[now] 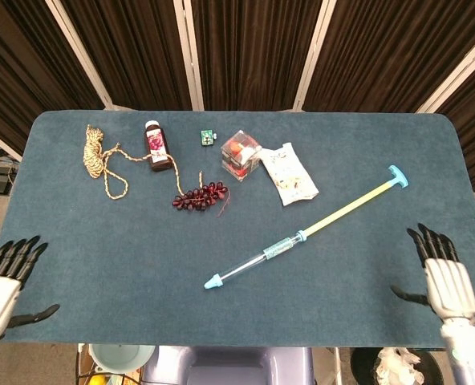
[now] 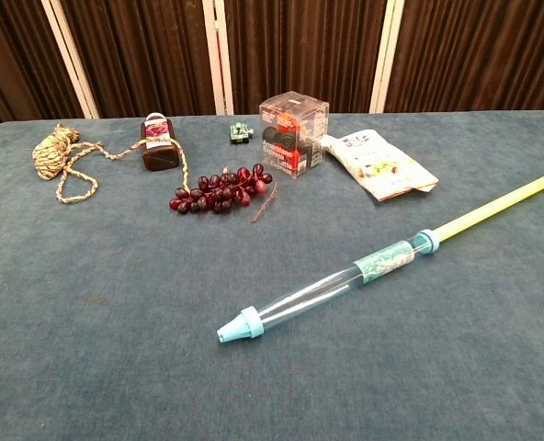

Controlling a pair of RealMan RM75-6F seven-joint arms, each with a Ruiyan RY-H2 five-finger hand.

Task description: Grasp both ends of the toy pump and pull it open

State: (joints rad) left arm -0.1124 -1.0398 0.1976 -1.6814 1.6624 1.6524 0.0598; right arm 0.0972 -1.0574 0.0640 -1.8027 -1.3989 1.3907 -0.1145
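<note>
The long clear-barrelled toy pump lies diagonally on the blue-felt table. Behind it, left to right: coiled twine rope, small dark bottle, plastic grape bunch, clear plastic cube, white snack packet.

It was a robot test bench in a lab or studio, not a home. A table covered in plain blue-green felt served as the landmark. Behind its far edge hung dark brown pleated curtains divided by pale upright frame bars, closing off the space like a recording booth. On the table's far half lay an unrelated assortment of props: a coiled rope, a small dark bottle, a bunch of plastic grapes, a clear cube box and a snack packet. Below the table's near edge a bin showed.
</note>
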